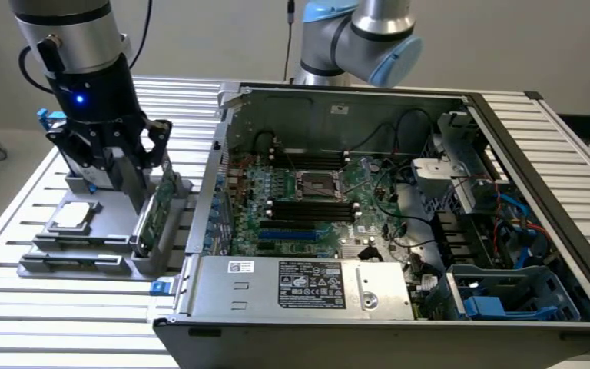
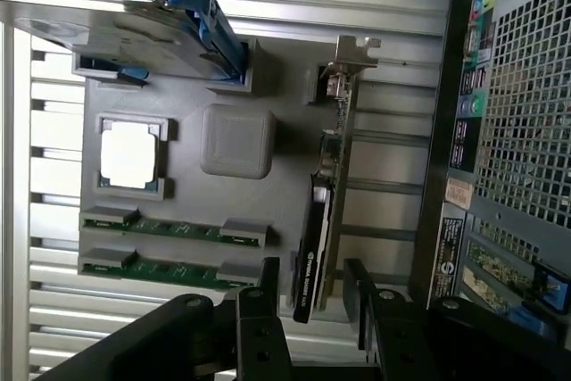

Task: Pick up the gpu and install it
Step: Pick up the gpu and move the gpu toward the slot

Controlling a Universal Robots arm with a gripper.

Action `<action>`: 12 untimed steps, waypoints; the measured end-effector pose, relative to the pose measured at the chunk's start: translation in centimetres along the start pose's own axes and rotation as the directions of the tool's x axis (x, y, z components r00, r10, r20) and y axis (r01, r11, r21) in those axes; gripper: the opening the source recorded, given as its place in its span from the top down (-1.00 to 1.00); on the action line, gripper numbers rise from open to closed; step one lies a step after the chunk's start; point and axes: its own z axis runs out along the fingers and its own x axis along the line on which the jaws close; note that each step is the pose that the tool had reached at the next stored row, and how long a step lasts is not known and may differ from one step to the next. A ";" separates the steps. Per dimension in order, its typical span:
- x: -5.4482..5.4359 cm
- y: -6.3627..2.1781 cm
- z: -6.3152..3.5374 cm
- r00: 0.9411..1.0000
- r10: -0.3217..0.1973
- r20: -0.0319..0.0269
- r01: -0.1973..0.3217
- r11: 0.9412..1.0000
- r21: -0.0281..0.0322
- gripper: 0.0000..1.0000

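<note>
hand (image 2: 310,299) held part open, empty, astride gpu (image 2: 314,220) | gpu stood on edge in tray (image 2: 285,104) so both faces can be gripped | tray at 9 o'clock of case (image 1: 377,92), exterior view

In the exterior view, a holder (image 1: 80,261) sits on the surface (image 1: 28,307) at lower left, with the computer case (image 1: 306,115) just beside it on the right. The gpu (image 1: 157,211) stands on edge along the holder's right side, with the end effector (image 1: 119,181) above it.
</note>
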 end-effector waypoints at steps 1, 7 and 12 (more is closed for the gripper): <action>0.0 -0.02 0.17 1.000 0.005 0.001 -0.005 1.000 0.000 0.16; -0.1 -0.08 1.26 0.999 0.034 0.005 -0.034 0.999 0.000 0.16; -0.3 -0.09 2.17 0.999 0.053 0.007 -0.053 0.999 -0.001 0.16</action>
